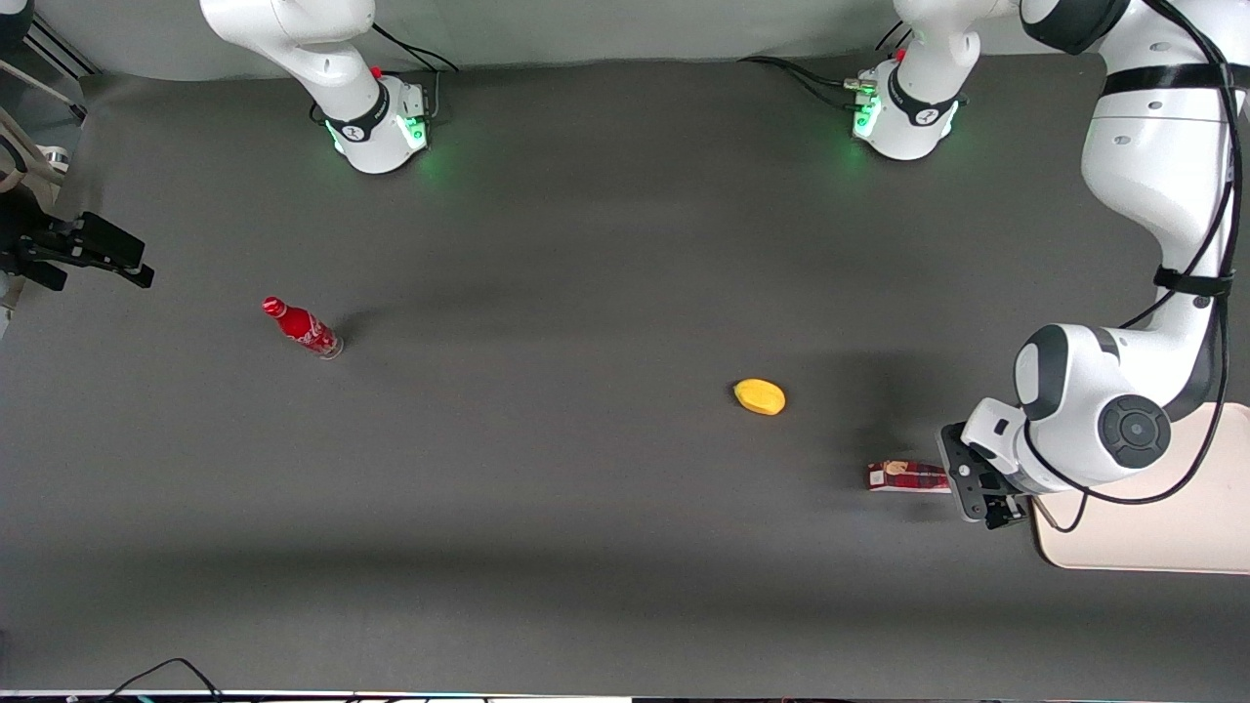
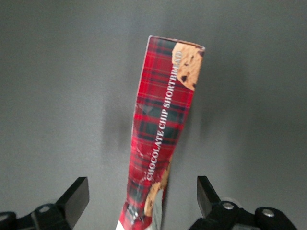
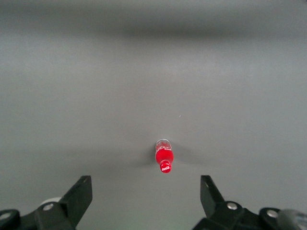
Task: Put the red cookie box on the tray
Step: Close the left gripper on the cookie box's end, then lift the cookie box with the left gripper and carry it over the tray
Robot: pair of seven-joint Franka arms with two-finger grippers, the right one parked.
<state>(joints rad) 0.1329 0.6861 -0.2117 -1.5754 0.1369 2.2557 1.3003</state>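
Cookies are drawn on the red cookie box (image 1: 908,475), which lies on the dark table (image 1: 547,508) toward the working arm's end. It has a red checked pattern and a white bit at one end. In the wrist view the red cookie box (image 2: 160,139) shows its thin side, with white letters that say CHOCOLATE CHIP SHORTBREAD and a cookie picture at each end.

At one end of the box is the gripper (image 1: 977,488). Its two black fingers (image 2: 76,199) are spread wide, one on each side of the box, and they do not touch it. There is a gap between each finger and the box. I cannot tell how high the gripper is above the table.

Just beside the gripper, even more toward the working arm's end, lies the tray (image 1: 1152,527). It is big, flat and pale pink, with round corners. The white arm covers part of it. The box is not on the tray; it is on the table near the tray's edge.

A yellow fruit (image 1: 760,396) lies near the box, a bit farther from the front camera. A small red bottle (image 1: 302,328) stands well apart, toward the parked arm's end of the table.
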